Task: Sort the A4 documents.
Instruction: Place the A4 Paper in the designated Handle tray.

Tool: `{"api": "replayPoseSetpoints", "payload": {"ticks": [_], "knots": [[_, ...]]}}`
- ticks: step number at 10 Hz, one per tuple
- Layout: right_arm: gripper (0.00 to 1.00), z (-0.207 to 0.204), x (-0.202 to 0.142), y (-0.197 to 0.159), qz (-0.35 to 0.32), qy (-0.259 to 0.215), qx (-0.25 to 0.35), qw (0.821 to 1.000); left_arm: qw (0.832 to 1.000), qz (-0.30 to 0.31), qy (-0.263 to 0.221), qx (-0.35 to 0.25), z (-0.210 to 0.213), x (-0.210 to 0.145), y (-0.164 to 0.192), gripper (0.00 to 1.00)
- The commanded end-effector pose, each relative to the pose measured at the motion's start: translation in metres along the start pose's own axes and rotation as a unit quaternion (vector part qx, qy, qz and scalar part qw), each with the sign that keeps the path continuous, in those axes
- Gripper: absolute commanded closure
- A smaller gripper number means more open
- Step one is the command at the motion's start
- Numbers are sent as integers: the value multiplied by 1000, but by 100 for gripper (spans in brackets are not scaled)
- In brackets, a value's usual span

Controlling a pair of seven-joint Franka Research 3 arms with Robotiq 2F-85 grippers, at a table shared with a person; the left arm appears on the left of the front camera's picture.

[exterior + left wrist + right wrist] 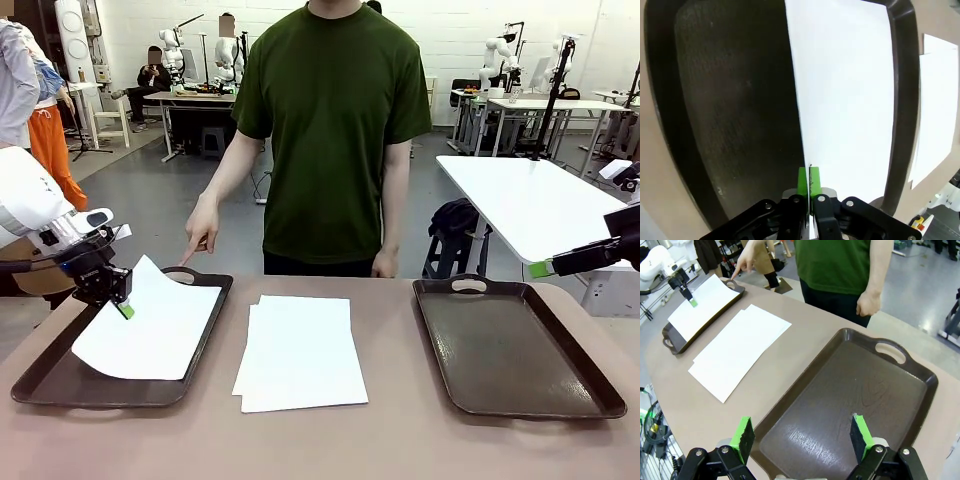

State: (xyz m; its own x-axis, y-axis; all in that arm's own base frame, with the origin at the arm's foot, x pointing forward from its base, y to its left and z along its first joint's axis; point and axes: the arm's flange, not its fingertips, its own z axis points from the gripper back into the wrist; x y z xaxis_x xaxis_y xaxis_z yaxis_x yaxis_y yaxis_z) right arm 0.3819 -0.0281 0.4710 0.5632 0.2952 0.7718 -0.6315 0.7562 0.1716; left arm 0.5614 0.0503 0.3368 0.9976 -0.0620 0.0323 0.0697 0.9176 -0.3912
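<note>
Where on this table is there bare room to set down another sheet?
The right tray is bare inside. Bare table also lies between the paper stack and that tray, and along the near edge. The left tray is crowded: a sheet lies across it, pinched by the robot's left hand, with the person's hand pointing near its far handle.

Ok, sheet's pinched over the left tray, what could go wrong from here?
1. The left end effector pinches the white A4 paper sheet by one edge; lifting before opening could drag or crease it.
2. The sheet is still held up at one edge, a corner at the rim of the dark brown rectangular tray, so it may settle half out.
3. The person's pointing hand is close; a rising arm might brush it.
</note>
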Motion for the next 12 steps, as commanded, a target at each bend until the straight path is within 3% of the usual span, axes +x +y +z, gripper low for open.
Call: {"api": "replayPoseSetpoints", "payload": {"ticks": [1,2,3,4,5,6,7,8,9,10,11,12], "knots": [[0,-3,-1,-2,1,-4,7,1000,999,11,24,32,2,5,-3,99],[0,-3,-1,-2,1,-4,7,1000,999,1,30,40,8,5,-2,79],[0,-3,-1,-2,1,-4,7,1000,999,-2,31,39,10,5,-1,79],[0,-3,-1,-2,1,-4,7,1000,999,-4,32,40,12,5,-2,59],[0,-3,-1,-2,1,-4,7,1000,998,-7,31,45,15,5,-2,76],[0,-3,-1,-2,1,-4,7,1000,998,-10,28,54,20,4,-3,39],[0,-3,-1,-2,1,-4,7,1000,997,-15,23,66,26,3,-5,56],[0,-3,-1,-2,1,-4,7,1000,996,-17,21,79,29,4,-6,19],[0,-3,-1,-2,1,-4,7,1000,995,-17,21,91,30,5,-6,49],[0,-3,-1,-2,1,-4,7,1000,995,-19,18,101,32,6,-8,0],[0,-3,-1,-2,1,-4,7,1000,995,-20,19,93,33,6,-8,29],[0,-3,-1,-2,1,-4,7,1000,996,-17,20,88,33,6,-7,0]]}}
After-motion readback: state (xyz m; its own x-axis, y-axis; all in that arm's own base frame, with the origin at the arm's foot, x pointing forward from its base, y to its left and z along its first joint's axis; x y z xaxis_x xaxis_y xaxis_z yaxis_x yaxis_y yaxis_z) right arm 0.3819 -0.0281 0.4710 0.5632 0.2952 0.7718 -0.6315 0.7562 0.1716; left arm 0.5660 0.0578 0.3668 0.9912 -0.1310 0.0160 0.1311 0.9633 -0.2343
